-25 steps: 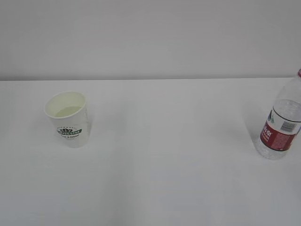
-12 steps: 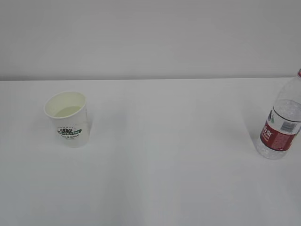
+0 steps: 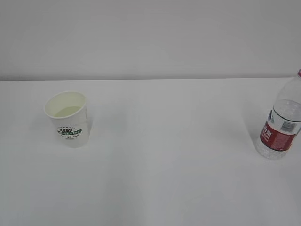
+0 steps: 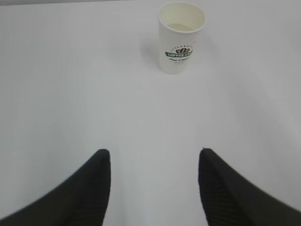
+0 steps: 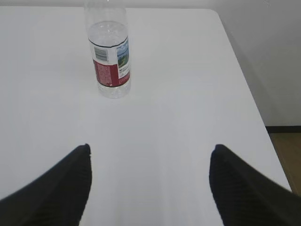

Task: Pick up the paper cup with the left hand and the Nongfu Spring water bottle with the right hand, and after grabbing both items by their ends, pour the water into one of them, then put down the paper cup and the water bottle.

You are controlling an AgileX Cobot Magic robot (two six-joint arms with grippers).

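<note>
Nothing moved, cup (image 4: 181, 36) and bottle (image 5: 109, 59) beyond wide jaws (both empty)

It looks like a plain test room: a big white bench (image 3: 164, 179), a bare grey wall (image 3: 150, 37), and some wooden floor (image 5: 288, 153).

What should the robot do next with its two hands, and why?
Probably reach both arms forward. The left gripper is open and empty, with the paper cup standing upright well ahead of it. The right gripper is also open, and the water bottle stands ahead, a little to its left. Neither is touched yet, so closing in comes before any grasp.
</note>
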